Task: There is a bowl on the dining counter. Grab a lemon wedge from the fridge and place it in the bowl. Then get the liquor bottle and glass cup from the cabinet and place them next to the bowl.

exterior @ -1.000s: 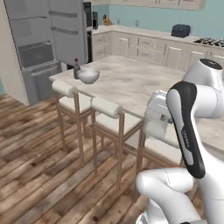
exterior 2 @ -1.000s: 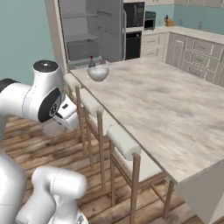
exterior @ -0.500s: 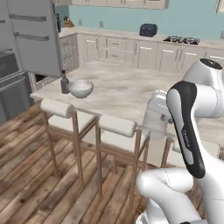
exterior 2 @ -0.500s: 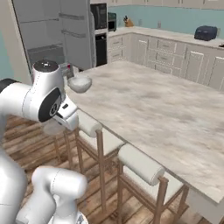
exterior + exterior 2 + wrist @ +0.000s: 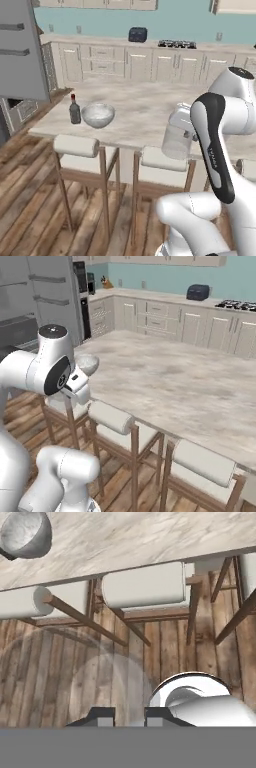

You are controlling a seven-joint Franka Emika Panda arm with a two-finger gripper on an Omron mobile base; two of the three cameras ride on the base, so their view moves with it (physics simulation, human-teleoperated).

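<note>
Tool [image 5: 129, 713] clenched on glass cup [image 5: 178, 140], bowl [image 5: 98, 114] well apart

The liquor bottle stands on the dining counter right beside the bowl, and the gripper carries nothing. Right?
Not quite. The liquor bottle does stand by the bowl on the dining counter, but the gripper holds the glass cup, as the left base view shows.

Veined marble dining counter [image 5: 150, 107], translucent speckled bowl [image 5: 98, 115], clear glass cup [image 5: 176, 142], wood-plank floor [image 5: 30, 200].
</note>
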